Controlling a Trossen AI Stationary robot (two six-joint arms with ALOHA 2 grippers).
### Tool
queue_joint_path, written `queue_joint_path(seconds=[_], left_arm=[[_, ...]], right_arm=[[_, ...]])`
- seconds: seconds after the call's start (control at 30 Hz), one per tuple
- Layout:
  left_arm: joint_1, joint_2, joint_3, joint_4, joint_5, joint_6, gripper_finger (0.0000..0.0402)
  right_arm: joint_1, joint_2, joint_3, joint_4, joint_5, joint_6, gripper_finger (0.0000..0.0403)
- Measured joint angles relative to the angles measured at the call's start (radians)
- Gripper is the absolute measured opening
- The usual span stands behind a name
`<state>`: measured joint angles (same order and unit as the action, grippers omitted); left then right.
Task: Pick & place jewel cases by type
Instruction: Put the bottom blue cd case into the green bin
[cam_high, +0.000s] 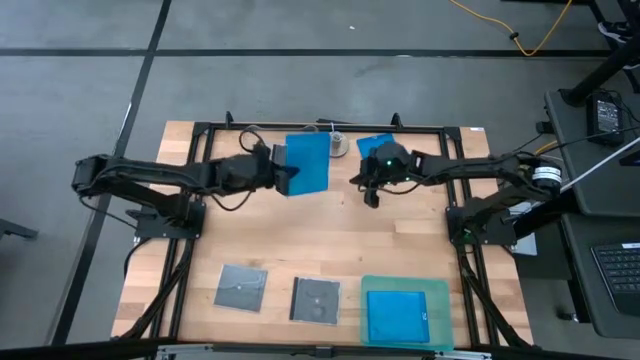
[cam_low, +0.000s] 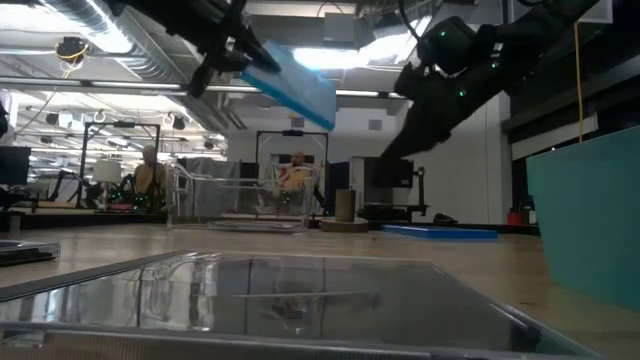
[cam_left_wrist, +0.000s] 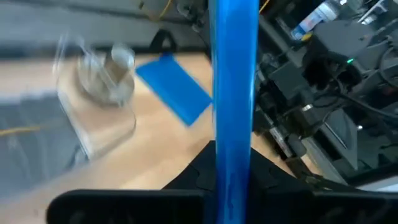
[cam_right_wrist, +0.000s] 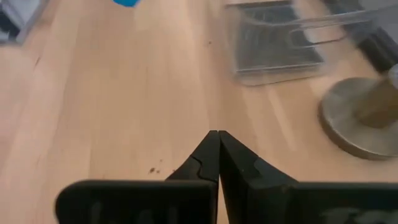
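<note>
left gripper (cam_high: 283, 170) clamped on blue jewel case (cam_high: 308, 163), lifted above table, right gripper (cam_high: 371, 190) closed, empty

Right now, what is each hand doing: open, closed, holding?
Left hand: closed on a blue jewel case, held above the table.
Right hand: closed, empty.

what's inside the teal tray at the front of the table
One blue jewel case lies flat inside the teal tray, filling most of it. Anything beneath that case is covered, so I cannot tell. The two grey-black cases lie outside it, on the table.
</note>
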<state>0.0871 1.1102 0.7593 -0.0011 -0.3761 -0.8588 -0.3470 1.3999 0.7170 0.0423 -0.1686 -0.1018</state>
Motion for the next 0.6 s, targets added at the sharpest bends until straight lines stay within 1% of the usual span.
queue_joint_path(seconds=[0.27,0.4,0.6], left_arm=[[0.064,-0.096,0.008,-0.006,0.034,0.206,0.0021],[0.079,-0.126,0.047,-0.002,0.065,0.345,0.0021],[0.098,-0.141,0.118,-0.003,0.128,0.501,0.0021]], right_arm=[[-0.030,-0.084,0.000,-0.004,0.005,0.126,0.0007],[-0.030,-0.133,0.000,-0.003,0.002,0.181,0.0007],[-0.030,-0.190,0.000,0.006,0.002,0.242,0.0007]])
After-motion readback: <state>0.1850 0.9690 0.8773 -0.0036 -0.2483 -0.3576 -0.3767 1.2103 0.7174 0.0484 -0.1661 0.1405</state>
